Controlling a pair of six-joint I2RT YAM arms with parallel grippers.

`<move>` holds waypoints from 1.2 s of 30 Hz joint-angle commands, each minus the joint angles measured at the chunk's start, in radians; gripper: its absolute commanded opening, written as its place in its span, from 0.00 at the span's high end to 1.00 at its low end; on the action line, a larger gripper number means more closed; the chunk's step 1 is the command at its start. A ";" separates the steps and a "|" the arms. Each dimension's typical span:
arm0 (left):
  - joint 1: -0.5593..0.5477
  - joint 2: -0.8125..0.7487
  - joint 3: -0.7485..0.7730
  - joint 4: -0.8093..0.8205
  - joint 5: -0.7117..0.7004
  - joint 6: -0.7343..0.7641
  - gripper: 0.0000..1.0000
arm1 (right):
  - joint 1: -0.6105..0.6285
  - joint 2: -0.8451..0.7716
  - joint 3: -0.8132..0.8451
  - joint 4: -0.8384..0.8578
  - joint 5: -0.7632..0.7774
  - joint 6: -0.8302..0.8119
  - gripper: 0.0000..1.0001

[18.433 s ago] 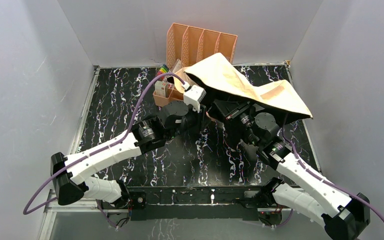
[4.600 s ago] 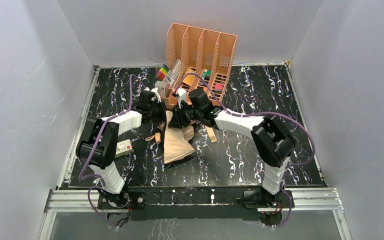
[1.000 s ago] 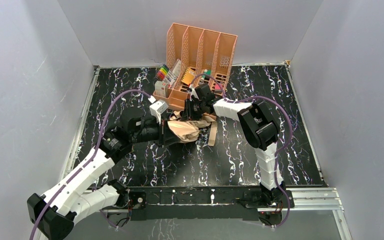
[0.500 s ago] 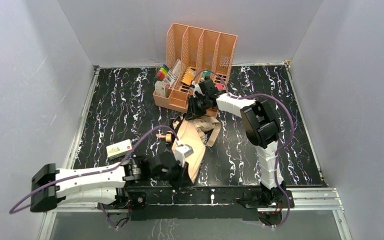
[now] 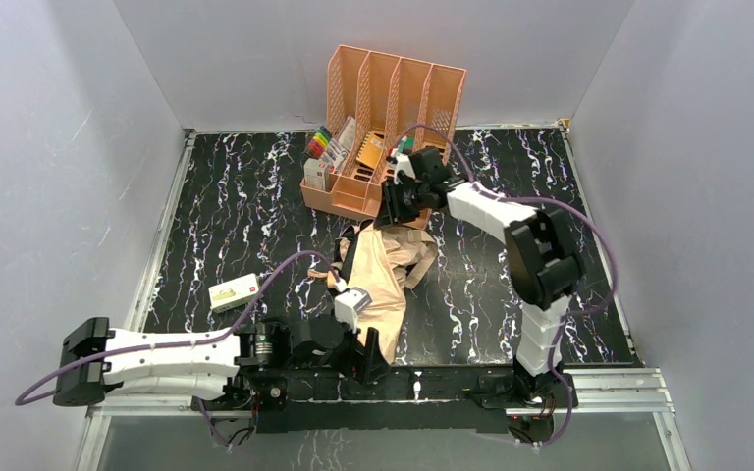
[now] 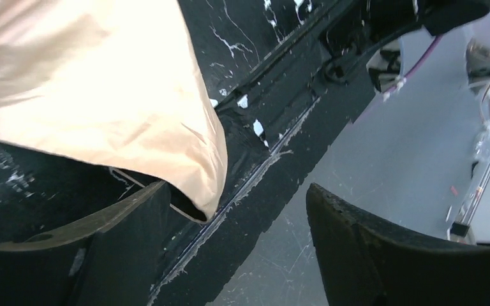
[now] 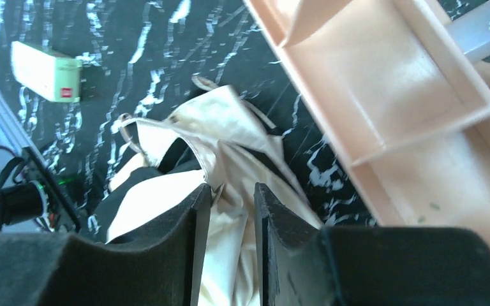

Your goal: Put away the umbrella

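Note:
The umbrella (image 5: 383, 280) lies crumpled on the black marbled table, tan face up with black showing at its folds. It stretches from in front of the organizer toward the near edge. My left gripper (image 5: 366, 351) is low at the near edge, open and holding nothing. In the left wrist view the umbrella's tan corner (image 6: 102, 83) ends just beside my left gripper (image 6: 236, 191). My right gripper (image 5: 396, 206) hovers over the umbrella's far end. In the right wrist view my right gripper (image 7: 233, 191) has a narrow gap with umbrella fabric (image 7: 230, 134) showing in it. Whether it pinches the fabric is unclear.
A peach file organizer (image 5: 398, 88) stands at the back, with a low peach tray (image 5: 339, 191) of pens and small items in front of it. The tray's compartments (image 7: 395, 95) are close beside my right gripper. A small cream box (image 5: 235, 292) lies left of the umbrella.
My left gripper has opened and let go of the umbrella at the near edge. The right gripper has shifted slightly right toward the organizer, its jaws a little wider. The fabric has settled flatter.

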 commanded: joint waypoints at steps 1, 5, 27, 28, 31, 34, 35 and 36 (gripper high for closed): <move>-0.005 -0.107 0.073 -0.185 -0.149 -0.023 0.19 | -0.005 -0.209 -0.070 0.003 -0.012 -0.016 0.60; -0.004 -0.174 0.117 -0.297 -0.208 -0.035 0.16 | -0.003 -0.367 -0.169 -0.009 0.012 0.004 0.59; 0.635 0.041 0.371 -0.199 -0.006 0.229 0.02 | 0.410 -0.842 -0.901 0.406 0.290 0.566 0.61; 0.674 0.067 0.377 -0.172 0.038 0.239 0.02 | 0.410 -0.830 -0.907 0.410 0.305 0.573 0.61; 0.782 0.154 0.420 -0.106 0.188 0.255 0.02 | 0.411 -0.789 -0.923 0.442 0.312 0.586 0.61; 0.848 0.245 0.468 -0.069 0.289 0.264 0.03 | 0.411 -0.758 -0.943 0.487 0.298 0.603 0.62; 0.867 0.270 0.479 -0.046 0.332 0.264 0.06 | 0.410 -0.750 -0.950 0.495 0.299 0.609 0.62; 0.882 0.292 0.489 -0.030 0.361 0.262 0.08 | 0.411 -0.743 -0.956 0.502 0.302 0.614 0.63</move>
